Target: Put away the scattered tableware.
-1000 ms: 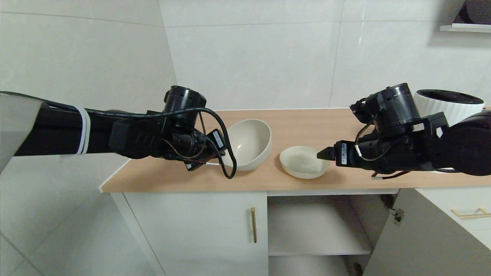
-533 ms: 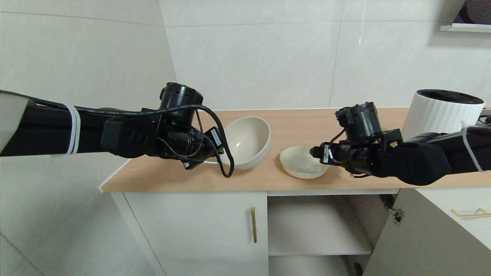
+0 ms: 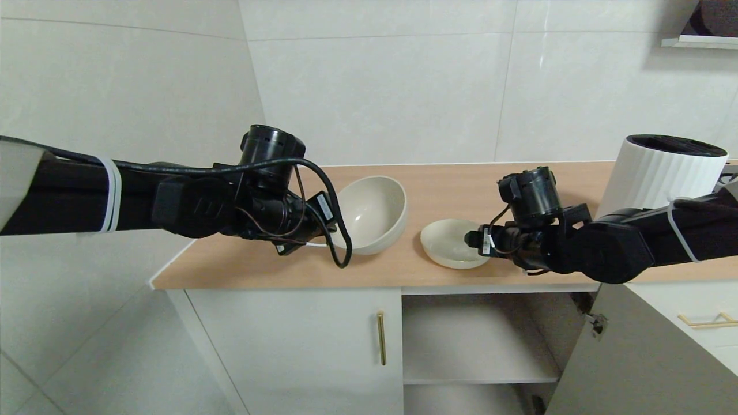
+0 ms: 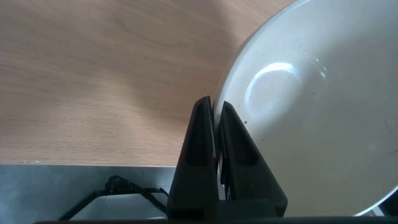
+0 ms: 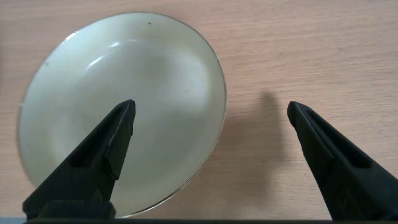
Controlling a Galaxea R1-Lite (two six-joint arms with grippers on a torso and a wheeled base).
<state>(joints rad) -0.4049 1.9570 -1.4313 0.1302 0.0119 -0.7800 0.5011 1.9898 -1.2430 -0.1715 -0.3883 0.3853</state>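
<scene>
Two arms work a wooden desk [image 3: 450, 184] at the centre of the head view, with two pieces of tableware between them. At centre-left, the left tool [image 4: 214, 102] is clamped on the rim of the large bowl [image 3: 372, 213], one finger inside the wall and one outside. The bowl stands tipped on its side with its mouth toward the camera, probably because the rim pinch has levered it up. Its lower curve looks to rest on the desk, though that contact is not certain.

Just right of it, the shallow dish [image 3: 447, 242] sits flat near the desk's front edge. The right tool [image 5: 211, 109] is spread wide at the dish's right edge, one finger over the dish and the other over bare wood. The rim lies between them, a stance that suggests a rim pinch is being lined up; nothing is gripped yet.

The left arm [image 3: 86, 196] enters from the left edge, stretched nearly level and wrist forward. The right arm [image 3: 634, 242] comes in low from the right edge, its wrist pointing toward the centre.

Below the desk, at lower centre-right, a cabinet [image 3: 622, 357] stands with its door open and a bare shelf [image 3: 473, 340], the likely place for both pieces. A ribbed white container [image 3: 663, 167] stands on the desk at the right.
</scene>
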